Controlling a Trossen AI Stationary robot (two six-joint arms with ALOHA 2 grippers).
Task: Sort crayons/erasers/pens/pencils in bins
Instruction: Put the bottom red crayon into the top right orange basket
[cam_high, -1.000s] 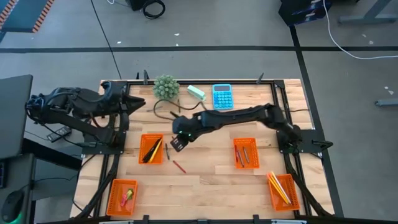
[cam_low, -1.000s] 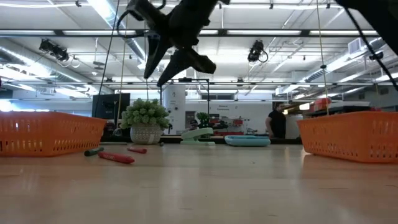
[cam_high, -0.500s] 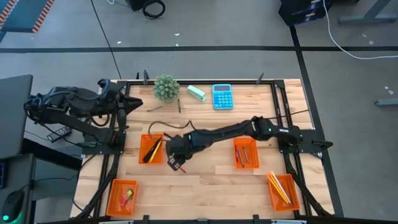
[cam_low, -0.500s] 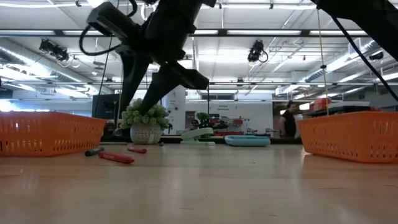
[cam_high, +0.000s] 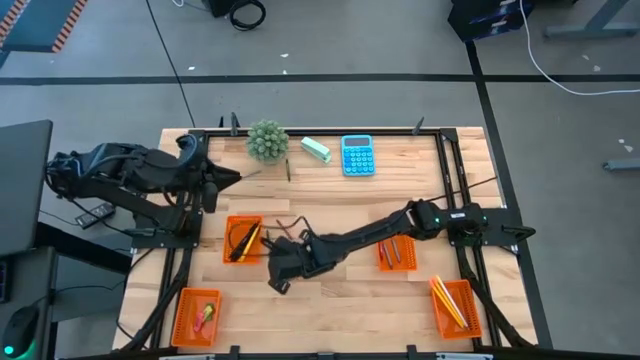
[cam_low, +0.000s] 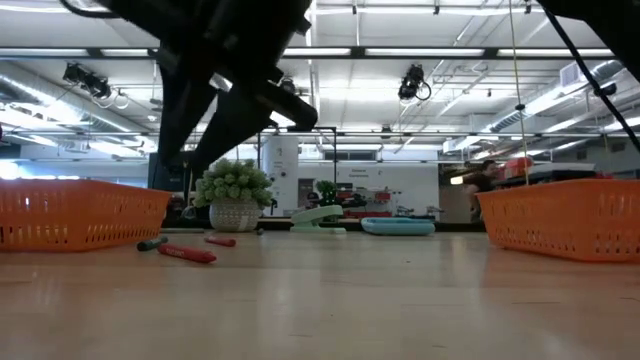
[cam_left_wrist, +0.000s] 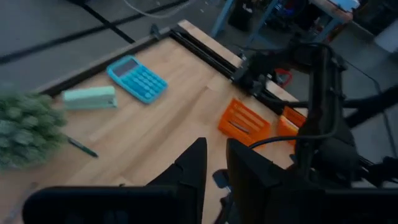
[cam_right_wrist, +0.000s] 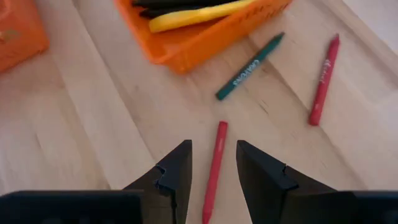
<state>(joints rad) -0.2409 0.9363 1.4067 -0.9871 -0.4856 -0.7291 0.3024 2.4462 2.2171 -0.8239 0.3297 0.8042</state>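
Right gripper (cam_right_wrist: 213, 171) has dropped over the red crayon (cam_right_wrist: 214, 163).
Jaws open astride it; crayon lies lengthwise between them.

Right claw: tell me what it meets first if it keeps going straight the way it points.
Probably the red crayon lying between the open right claw's tips on the table; how far off is unclear.

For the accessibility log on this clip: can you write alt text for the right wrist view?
The right gripper hovers with open jaws straddling a red crayon lying on the wooden table. Beyond it lie a green crayon and a second red crayon, beside an orange bin holding a yellow stick.
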